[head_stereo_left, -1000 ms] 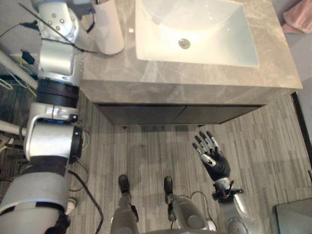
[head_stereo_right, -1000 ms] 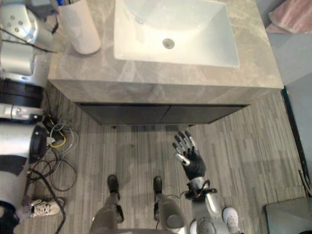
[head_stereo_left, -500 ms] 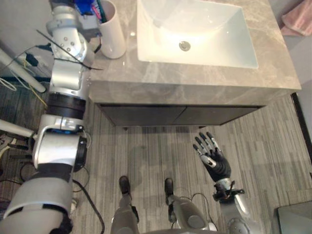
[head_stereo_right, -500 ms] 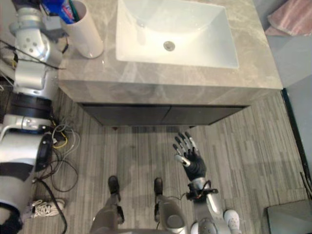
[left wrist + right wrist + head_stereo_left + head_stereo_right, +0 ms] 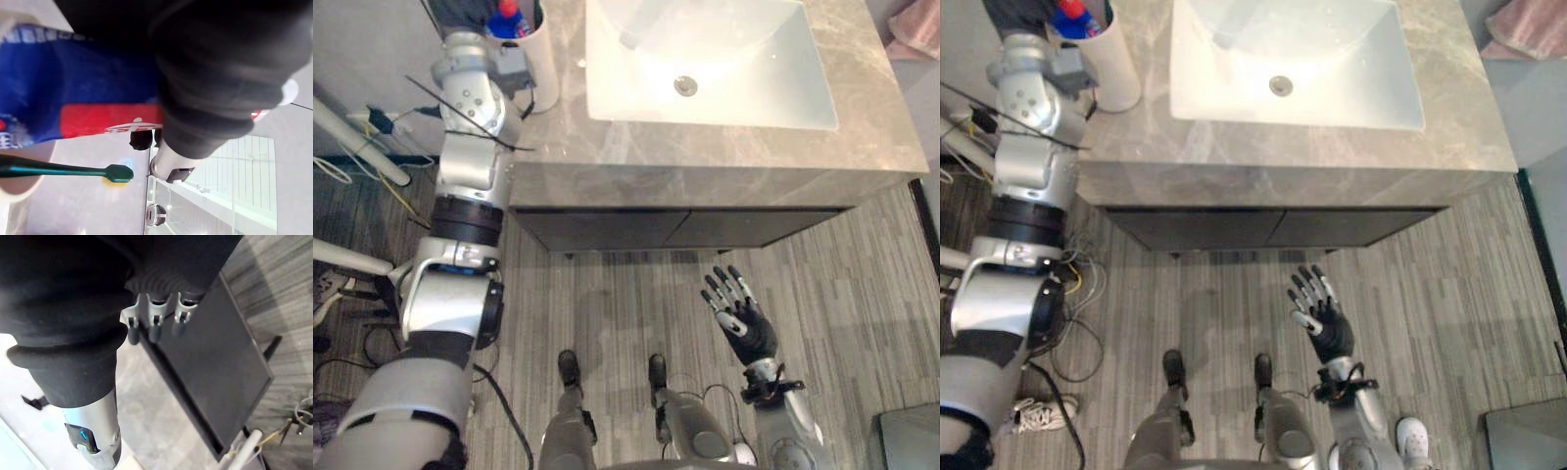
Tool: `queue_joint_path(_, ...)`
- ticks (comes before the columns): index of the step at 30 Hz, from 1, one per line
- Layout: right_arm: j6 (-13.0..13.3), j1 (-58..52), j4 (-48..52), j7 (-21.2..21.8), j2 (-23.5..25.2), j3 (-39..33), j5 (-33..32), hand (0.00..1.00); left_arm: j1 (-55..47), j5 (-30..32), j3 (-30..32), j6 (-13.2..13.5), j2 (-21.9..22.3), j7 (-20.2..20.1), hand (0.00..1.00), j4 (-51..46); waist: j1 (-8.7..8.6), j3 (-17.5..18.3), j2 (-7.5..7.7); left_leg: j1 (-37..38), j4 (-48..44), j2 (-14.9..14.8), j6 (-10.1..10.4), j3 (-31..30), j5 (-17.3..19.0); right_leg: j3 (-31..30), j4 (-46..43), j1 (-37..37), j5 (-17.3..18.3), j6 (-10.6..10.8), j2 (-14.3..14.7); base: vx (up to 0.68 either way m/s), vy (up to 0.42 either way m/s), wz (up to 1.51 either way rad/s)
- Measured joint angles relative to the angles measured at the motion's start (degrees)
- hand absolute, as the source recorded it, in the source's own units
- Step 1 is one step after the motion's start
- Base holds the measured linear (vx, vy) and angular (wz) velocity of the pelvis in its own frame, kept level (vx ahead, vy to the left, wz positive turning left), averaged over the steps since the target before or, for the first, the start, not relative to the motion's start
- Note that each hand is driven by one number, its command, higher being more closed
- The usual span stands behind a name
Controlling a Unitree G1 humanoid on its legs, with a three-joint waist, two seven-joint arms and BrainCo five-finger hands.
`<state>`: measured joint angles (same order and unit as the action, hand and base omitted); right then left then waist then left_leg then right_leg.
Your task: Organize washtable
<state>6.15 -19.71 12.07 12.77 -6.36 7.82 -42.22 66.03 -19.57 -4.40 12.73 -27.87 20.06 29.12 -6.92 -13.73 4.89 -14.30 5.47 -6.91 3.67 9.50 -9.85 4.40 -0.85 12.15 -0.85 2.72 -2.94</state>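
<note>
A white cup [image 5: 540, 54] stands at the far left corner of the grey stone counter [image 5: 705, 162], beside the white basin [image 5: 744, 69]. A blue and red tube [image 5: 504, 14] sticks up out of the cup. My left hand [image 5: 460, 8] is right at the cup's rim, fingers [image 5: 168, 169] curled against the tube [image 5: 83, 83]. A green toothbrush [image 5: 63, 170] lies in the cup beside it. My right hand [image 5: 740, 319] hangs low over the floor in front of the cabinet, open, fingers [image 5: 154, 328] straight and holding nothing.
Dark cabinet doors [image 5: 685, 227] run under the counter. A pink cloth [image 5: 915, 22] lies past the counter's right end. A dark flat object [image 5: 906, 441] sits on the floor at lower right. White poles [image 5: 357, 147] stand at the left.
My left arm has swung in toward the cup, and the tube now stands in it with its red end up. The right hand has stayed put.
</note>
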Motion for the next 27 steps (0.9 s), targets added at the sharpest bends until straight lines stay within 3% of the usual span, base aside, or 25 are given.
queue_joint_path(13,0.0,0.1,0.1,0.0,0.3,0.0,-0.5,0.00,0.0,0.1,-2.2,-0.7,-0.4,-1.2,1.00,0.8,0.06,-0.2,-0.50,-0.2,0.0,0.0,0.0,0.5,0.0,-0.6,-0.1,0.6,0.0,0.0,-0.1,0.00,0.000,-0.01)
queue_joint_path(14,0.0,0.1,0.1,0.0,0.3,0.0,-0.5,0.00,0.0,0.1,-2.2,-0.7,-0.6,-1.2,0.00,0.8,0.07,-0.2,-0.58,-0.2,0.0,0.0,0.0,0.6,0.0,-0.8,-0.1,0.7,0.0,0.0,-0.1,0.00,0.000,-0.06)
queue_joint_path(27,0.0,0.0,0.1,0.0,0.3,0.0,-0.5,0.00,0.0,0.6,-2.2,-0.4,-0.7,-2.4,0.00,0.9,0.01,-0.2,-0.99,-0.2,0.0,0.0,0.0,0.6,0.0,-0.9,-0.1,0.8,0.0,0.0,-0.1,0.00,0.001,-0.02)
